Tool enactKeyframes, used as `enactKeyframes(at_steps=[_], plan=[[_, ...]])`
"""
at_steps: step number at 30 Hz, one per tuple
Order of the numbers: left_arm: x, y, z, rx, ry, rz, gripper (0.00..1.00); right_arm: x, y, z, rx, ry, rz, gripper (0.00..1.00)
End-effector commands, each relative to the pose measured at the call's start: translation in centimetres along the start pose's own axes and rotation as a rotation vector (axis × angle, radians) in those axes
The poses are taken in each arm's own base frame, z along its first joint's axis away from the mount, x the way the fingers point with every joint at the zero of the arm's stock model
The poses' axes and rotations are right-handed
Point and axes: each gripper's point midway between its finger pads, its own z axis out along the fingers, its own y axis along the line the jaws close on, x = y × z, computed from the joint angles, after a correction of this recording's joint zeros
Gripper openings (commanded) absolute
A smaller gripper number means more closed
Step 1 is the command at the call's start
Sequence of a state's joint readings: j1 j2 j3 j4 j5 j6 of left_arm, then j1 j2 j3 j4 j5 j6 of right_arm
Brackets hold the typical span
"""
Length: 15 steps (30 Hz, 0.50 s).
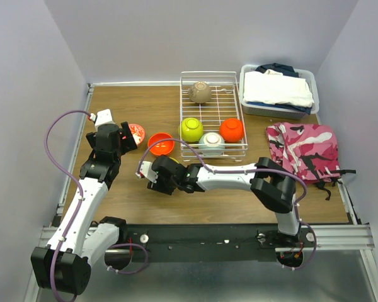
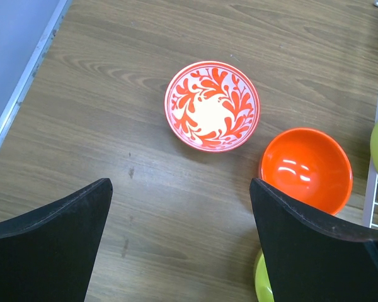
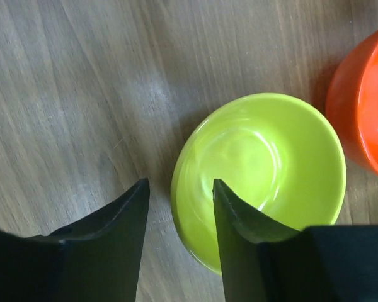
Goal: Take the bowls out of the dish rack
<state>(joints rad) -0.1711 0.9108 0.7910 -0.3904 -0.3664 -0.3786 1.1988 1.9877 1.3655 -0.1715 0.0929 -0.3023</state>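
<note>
Near the table's [image 1: 145,100] left edge the left gripper [image 2: 179,182] hung wide and empty over the patterned bowl [image 2: 212,106], while the right gripper [image 3: 181,183], narrowly parted, straddled the lime-green bowl's [image 3: 264,170] rim without clamping it, and the dish rack [image 1: 211,73] with four remaining bowls [image 1: 232,129] lay near the middle of the far edge, nearer the right arm.

A grey plastic bin [image 1: 272,111] sits at the far right corner of the wooden bench [image 1: 132,104]. Inside the bin lie folded clothes. A white stack [image 1: 277,88] fills most of it, with a dark navy piece [image 1: 278,67] behind, against the bin's far wall. Just in front of the bin, on its near side, a pink camouflage cloth [image 1: 301,146] lies crumpled on the bench. Black straps [image 1: 331,179] trail from the cloth's edge farthest from the bin. Pale grey walls [image 1: 176,38] rise behind the bin and to either side.
</note>
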Motion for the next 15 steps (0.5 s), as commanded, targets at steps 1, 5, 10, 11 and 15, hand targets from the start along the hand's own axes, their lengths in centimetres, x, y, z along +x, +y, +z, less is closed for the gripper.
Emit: enactKeyframes(at_steps=[1,5,10,11,15], plan=[[-1.5,-0.8,-0.3,0.038,-0.037,-0.018,0.99,-2.2,-0.3,-0.9,0.025,-0.068,0.046,0.67],[-1.3,-1.2,-0.2,0.061,-0.027,-0.015,0.99,-5.2,-1.4,-3.1,0.052,-0.144,0.102,0.81],[-1.0,-1.7,-0.1,0.086,-0.016,-0.011,0.99,-6.9,-3.8,-5.1,0.141,-0.166,0.127,0.88],[-1.0,-1.8,-0.1,0.087,-0.015,-0.011,0.99,-6.7,-4.2,-5.2,0.153,-0.152,0.125,0.88],[-0.8,-1.8,0.0,0.090,-0.010,-0.007,0.99,-6.9,-6.6,-6.3,0.186,-0.150,0.161,0.88]])
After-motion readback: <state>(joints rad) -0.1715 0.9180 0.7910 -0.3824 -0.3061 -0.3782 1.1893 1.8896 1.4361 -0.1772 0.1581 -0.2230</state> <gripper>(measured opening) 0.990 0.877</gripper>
